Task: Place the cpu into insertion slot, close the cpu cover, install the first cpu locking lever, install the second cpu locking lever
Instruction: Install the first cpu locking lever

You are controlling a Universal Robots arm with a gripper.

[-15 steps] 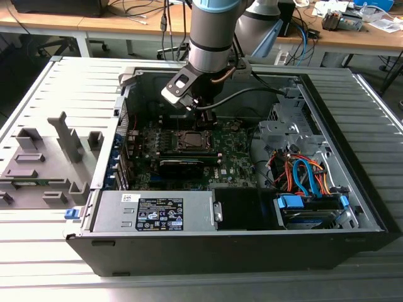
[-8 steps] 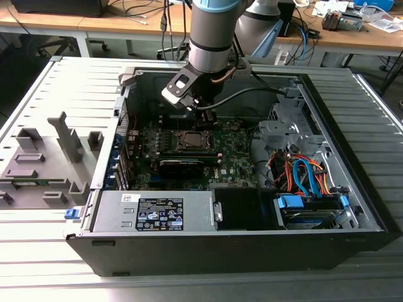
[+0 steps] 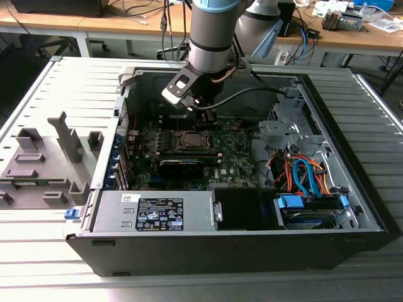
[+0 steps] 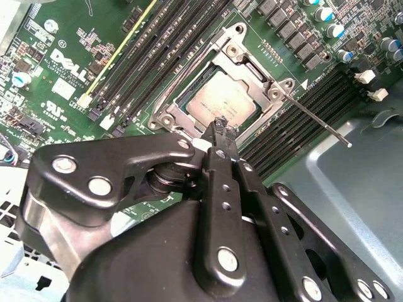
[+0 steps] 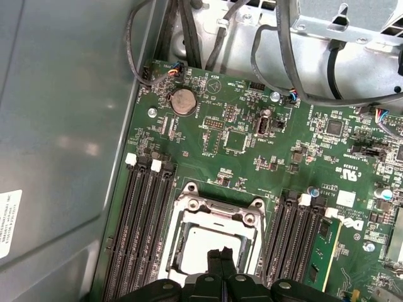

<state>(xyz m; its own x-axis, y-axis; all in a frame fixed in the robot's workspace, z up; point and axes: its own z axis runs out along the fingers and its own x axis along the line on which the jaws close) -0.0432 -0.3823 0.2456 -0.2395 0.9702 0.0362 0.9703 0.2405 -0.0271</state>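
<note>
Cpu [image 4: 220, 100] sits in the slot [image 4: 187, 93], with the cover [image 4: 250, 67] lying over it. The gripper [image 4: 221, 128] is just above the cover's far edge, fingers pressed together and holding nothing.

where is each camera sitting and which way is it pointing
Exterior view: off the arm, above one side of the open computer case, looking down into it; the arm and end effector hang over the motherboard.
First wrist view: on the wrist, looking past the shut fingertips at the cpu cover.
Second wrist view: on the wrist, looking along the end effector's black linkage at the cover and a thin lever sticking out beside it.
Shared: both wrist views show the cpu framed by the cover.
</note>
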